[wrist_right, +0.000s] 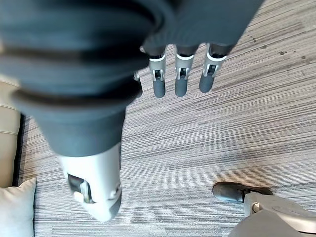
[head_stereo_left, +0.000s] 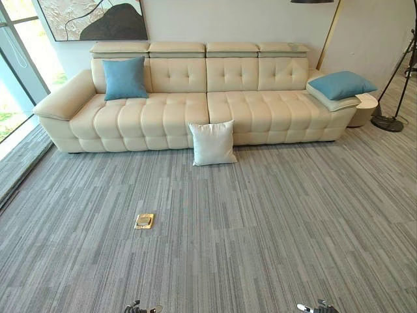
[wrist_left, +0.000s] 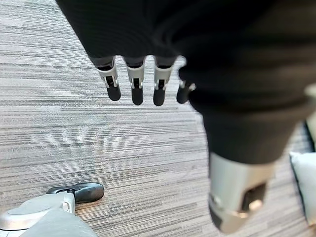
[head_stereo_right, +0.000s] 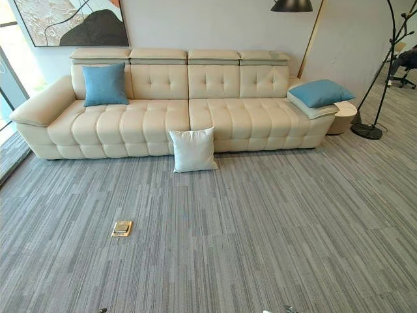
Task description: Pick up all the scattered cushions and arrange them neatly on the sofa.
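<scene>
A plump white cushion (head_stereo_left: 212, 143) leans upright against the sofa (head_stereo_left: 163, 117), well ahead of both empty, straight-fingered hands: left hand (wrist_left: 136, 81), right hand (wrist_right: 180, 74).

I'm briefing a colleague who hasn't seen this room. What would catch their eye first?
Most likely the long cream sofa against the far wall, then the white cushion standing on the grey carpet, leaning against the sofa's front near its middle. A blue cushion stands upright on the left seat, and another blue cushion lies on the sofa's right end.
</scene>
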